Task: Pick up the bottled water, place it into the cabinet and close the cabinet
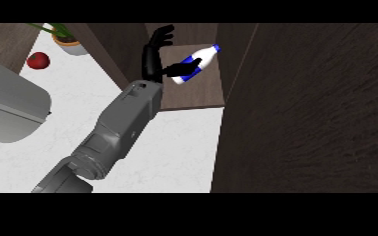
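Observation:
The bottled water (206,56), white with a blue cap and blue label, lies tilted on the brown shelf of the open cabinet (196,94), cap toward the upper right. My left hand (151,60) reaches in from the lower left and stands just left of the bottle. Its fingers are spread and point up, away from the bottle. Only the thumb stretches right, across the bottle's lower end by the label. Nothing is curled round the bottle. My right hand does not show.
The dark wooden cabinet door (310,110) stands open and fills the right side. On the white counter (173,150) at the far left are a red apple (38,60) and a potted plant (71,45). A grey rounded fixture (18,110) sits at the left edge.

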Controlling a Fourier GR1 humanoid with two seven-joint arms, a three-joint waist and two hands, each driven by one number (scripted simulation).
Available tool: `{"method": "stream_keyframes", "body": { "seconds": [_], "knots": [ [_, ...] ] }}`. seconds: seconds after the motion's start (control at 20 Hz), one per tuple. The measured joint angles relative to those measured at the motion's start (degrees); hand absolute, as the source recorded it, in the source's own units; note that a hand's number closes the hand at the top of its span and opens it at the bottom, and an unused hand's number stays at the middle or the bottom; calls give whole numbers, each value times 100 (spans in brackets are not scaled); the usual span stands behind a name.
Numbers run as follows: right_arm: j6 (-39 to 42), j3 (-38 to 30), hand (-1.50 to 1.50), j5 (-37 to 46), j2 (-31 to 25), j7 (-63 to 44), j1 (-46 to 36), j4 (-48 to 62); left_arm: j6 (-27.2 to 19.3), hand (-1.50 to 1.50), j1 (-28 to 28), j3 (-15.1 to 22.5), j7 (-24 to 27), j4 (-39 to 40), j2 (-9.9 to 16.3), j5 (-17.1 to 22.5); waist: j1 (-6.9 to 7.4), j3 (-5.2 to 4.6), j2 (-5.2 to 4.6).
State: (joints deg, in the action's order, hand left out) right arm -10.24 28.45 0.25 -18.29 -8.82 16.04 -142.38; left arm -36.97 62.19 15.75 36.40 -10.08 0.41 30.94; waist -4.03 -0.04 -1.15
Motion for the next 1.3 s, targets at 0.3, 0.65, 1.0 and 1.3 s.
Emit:
{"method": "stream_keyframes", "body": {
  "seconds": [0.3,0.65,1.0,1.3],
  "knots": [
    [74,-20,-150,-25,3,112,50,6,186,-150,72,-205,203,205,16,67,-27,-1,-13],
    [122,-52,-150,-54,36,176,91,20,428,-150,280,-359,265,375,-4,64,-17,-2,-20],
    [188,-120,-150,-87,46,230,143,47,895,-150,501,-405,294,278,-25,25,5,0,-6],
    [194,-134,-150,-99,80,166,136,26,1947,-150,465,-431,365,-132,-37,146,48,-1,30]
  ]
}}
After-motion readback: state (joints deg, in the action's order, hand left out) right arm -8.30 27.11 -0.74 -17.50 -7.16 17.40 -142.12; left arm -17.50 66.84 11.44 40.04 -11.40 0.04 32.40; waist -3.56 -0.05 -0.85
